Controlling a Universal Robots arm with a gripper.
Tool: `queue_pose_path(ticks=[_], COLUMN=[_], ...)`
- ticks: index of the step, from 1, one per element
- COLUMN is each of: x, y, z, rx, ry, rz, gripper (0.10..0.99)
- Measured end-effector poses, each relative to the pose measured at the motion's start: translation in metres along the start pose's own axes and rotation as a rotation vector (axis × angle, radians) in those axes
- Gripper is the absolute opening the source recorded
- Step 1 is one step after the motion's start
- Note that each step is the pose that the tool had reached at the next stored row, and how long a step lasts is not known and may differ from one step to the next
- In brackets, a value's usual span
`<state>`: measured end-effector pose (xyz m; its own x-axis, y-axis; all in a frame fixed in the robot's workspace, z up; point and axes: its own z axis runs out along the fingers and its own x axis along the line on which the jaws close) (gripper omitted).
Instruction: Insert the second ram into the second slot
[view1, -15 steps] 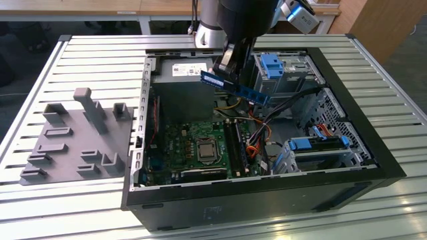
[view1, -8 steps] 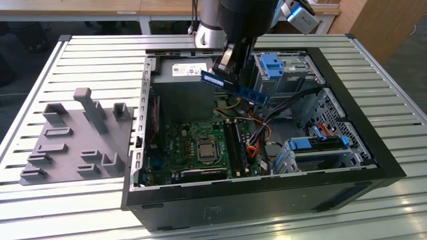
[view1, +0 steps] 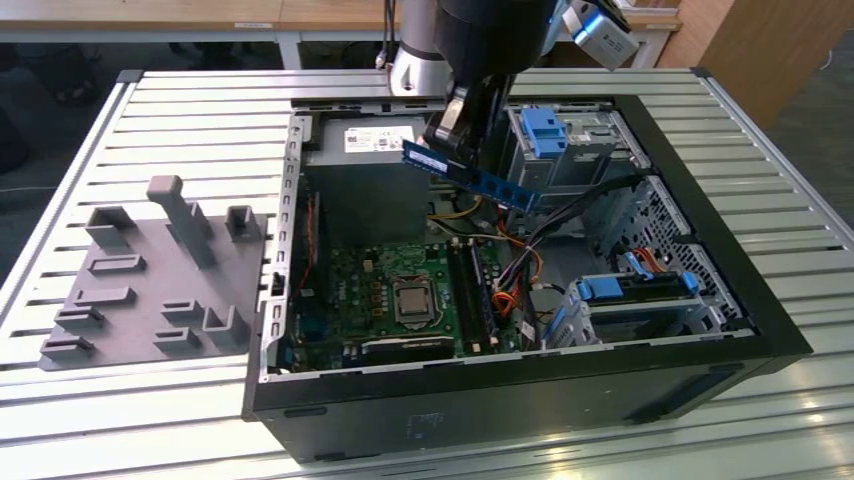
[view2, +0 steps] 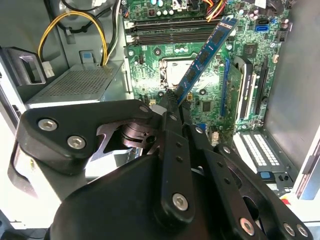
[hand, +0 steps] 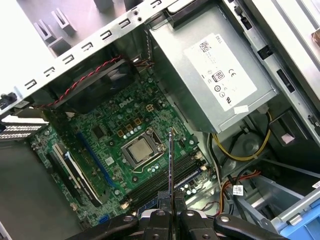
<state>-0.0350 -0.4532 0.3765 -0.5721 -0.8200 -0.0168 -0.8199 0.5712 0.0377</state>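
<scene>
— While hung over the open black computer case (view1: 747, 305), pinched by what?
— By the black gripper (view1: 458, 155), clamped on the thin, long blue circuit-board second ram (view1: 514, 190), tilted in mid-air.
— Whereabouts?
— One o'clock of the green motherboard (view1: 387, 265), exterior view; clear of its memory slots (view2: 170, 34).

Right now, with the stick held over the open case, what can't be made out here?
Which ram slots are filled: exterior view, too small.
Faces of the second ram: first wrist view, seen edge-on.
Its held end: second wrist view, covered by the gripper.
</scene>
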Motion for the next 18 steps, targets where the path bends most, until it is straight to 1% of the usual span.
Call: queue_pose_path(ticks=[18], x=[0.0], y=[0.0], z=[0.0003], rx=[0.0], ry=[-0.0011], rz=[0.027], gripper=[0.137])
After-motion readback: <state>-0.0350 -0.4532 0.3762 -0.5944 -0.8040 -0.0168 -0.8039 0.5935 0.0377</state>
